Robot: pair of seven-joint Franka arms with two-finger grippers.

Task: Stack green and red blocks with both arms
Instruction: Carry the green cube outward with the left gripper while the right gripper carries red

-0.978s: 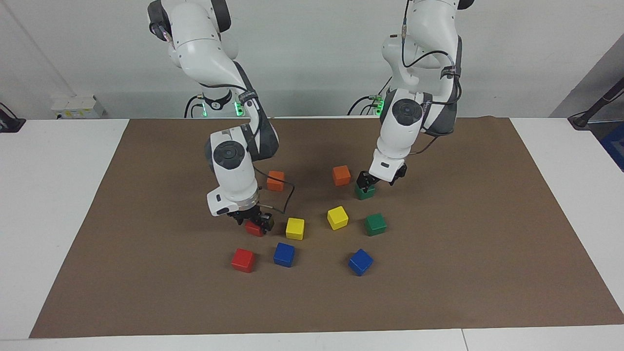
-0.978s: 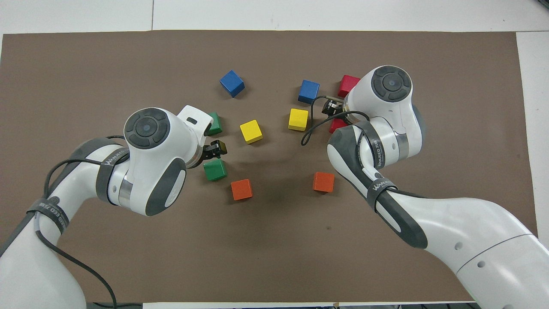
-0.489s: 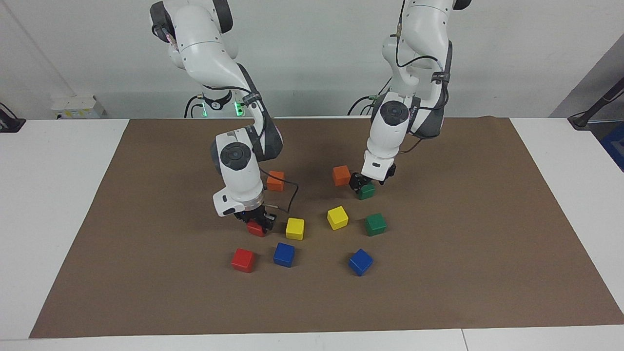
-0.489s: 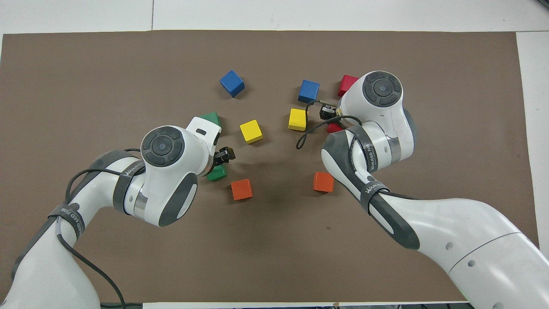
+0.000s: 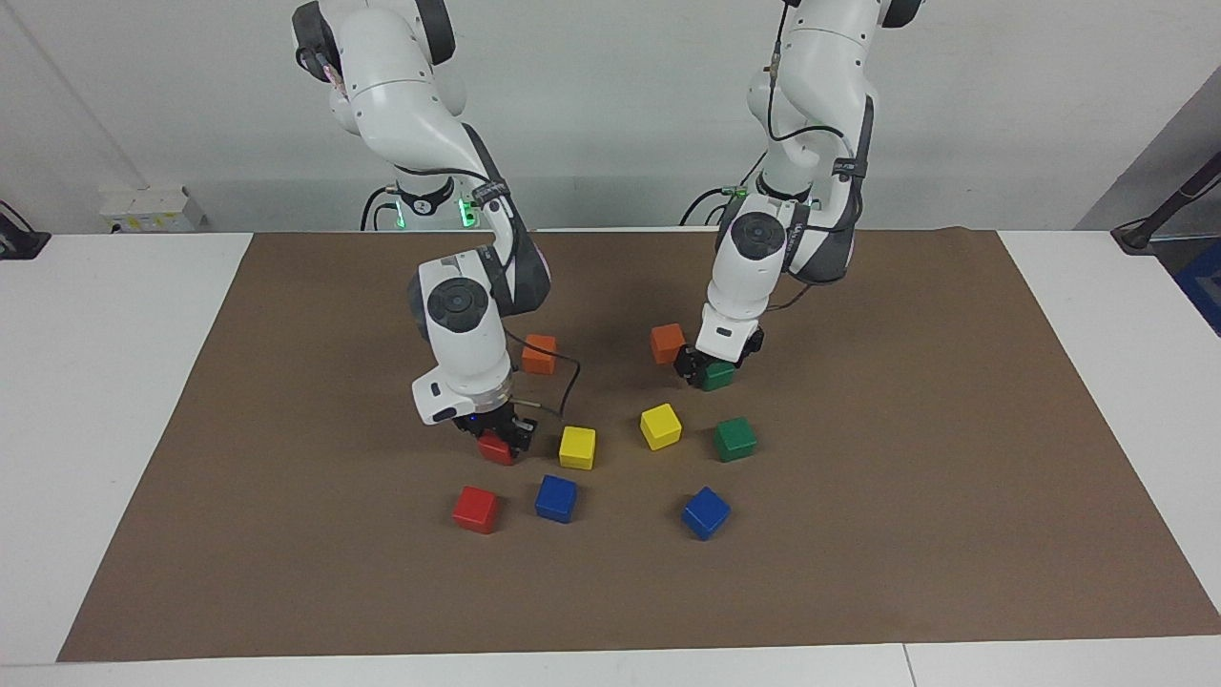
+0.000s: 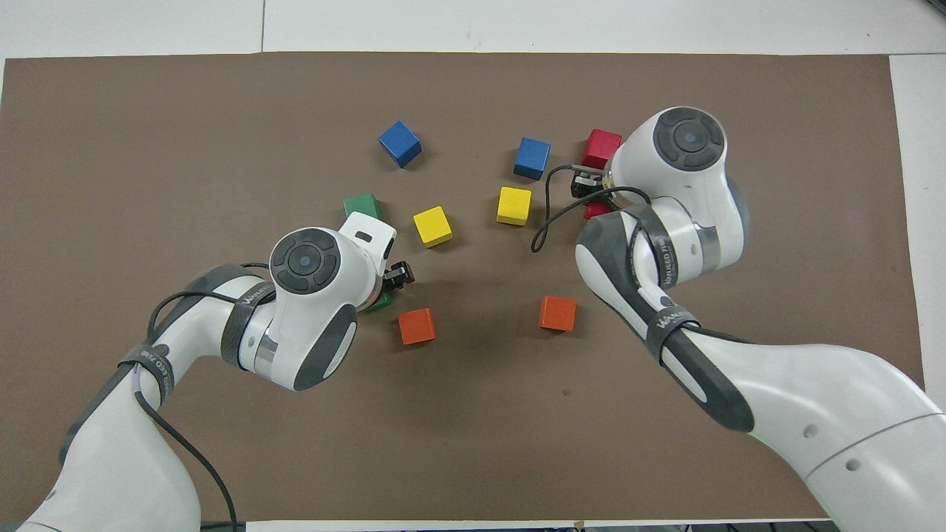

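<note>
- Count on your brown mat (image 5: pixel 286 572): two red blocks, two green blocks, two orange cubes, two yellow cubes, two blue cubes; ten in all, none stacked.
- Reading the facing view from its left edge: your right arm (image 5: pixel 458 315) descends from its base, elbow bent, wrist pointing steeply down.
- The right gripper (image 5: pixel 498 441) sits low at the mat, its fingers closed around the nearer red block (image 5: pixel 496 447), which lies just beside a yellow cube (image 5: pixel 577 447).
- The free red block (image 5: pixel 476 509) rests farther from the robots, next to a blue cube (image 5: pixel 556 498).
- One orange cube (image 5: pixel 539 354) lies nearer the robots, by the right arm's wrist.
- Nearer the robots too, by the left gripper, you have the second orange cube (image 5: pixel 668 343); mid-table, the second yellow cube (image 5: pixel 660 426) and the second blue cube (image 5: pixel 706 512).
- Your left arm (image 5: pixel 763 258) leans down from its base, wrist tilted toward the table's middle.
- The left gripper (image 5: pixel 706 367) is down on the nearer green block (image 5: pixel 715 375), beside the orange cube; its fingers are still wide apart, and do not grip yet.
- The free green block (image 5: pixel 735 439) sits farther from the robots, untouched.
</note>
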